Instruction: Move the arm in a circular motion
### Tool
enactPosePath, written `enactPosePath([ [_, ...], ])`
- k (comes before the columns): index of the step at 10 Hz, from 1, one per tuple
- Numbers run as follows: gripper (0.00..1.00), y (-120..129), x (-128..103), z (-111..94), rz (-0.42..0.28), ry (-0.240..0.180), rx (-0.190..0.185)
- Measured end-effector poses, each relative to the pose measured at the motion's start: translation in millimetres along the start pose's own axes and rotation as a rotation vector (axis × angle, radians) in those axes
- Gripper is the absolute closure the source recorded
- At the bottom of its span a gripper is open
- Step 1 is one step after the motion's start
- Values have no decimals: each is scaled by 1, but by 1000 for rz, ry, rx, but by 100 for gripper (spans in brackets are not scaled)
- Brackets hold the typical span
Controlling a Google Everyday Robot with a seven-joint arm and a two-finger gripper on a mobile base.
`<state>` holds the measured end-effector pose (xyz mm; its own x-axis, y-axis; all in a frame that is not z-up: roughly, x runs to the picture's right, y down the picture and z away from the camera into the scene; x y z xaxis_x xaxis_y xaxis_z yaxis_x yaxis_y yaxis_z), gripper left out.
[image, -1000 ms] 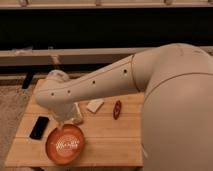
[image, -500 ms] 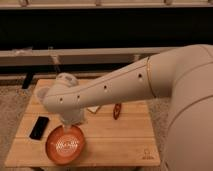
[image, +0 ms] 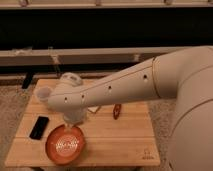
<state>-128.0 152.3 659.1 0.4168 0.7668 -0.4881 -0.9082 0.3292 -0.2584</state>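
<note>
1 arm (image: 125, 85), gripper (image: 74, 118) above wooden table (image: 127, 137).

1 camera looks down the arm (image: 125, 87) to hand (image: 73, 119) over table (image: 127, 142).

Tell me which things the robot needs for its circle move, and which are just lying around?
For the job:
- the arm, stretched over the wooden table
- its gripper, at the arm's end, above the orange plate

Just lying about, all on the table:
- the orange plate
- a black phone
- a small reddish-brown thing
</note>
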Motion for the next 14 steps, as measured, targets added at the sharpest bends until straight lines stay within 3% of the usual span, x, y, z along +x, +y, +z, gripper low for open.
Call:
enactPosePath([
  [5,35,-21,5,-1,23,-13,-10],
  [8,35,-43,19,-1,47,-14,-8],
  [12,35,-46,8,-1,73,-21,-19],
  [14,35,-62,19,-1,80,-22,-17],
])
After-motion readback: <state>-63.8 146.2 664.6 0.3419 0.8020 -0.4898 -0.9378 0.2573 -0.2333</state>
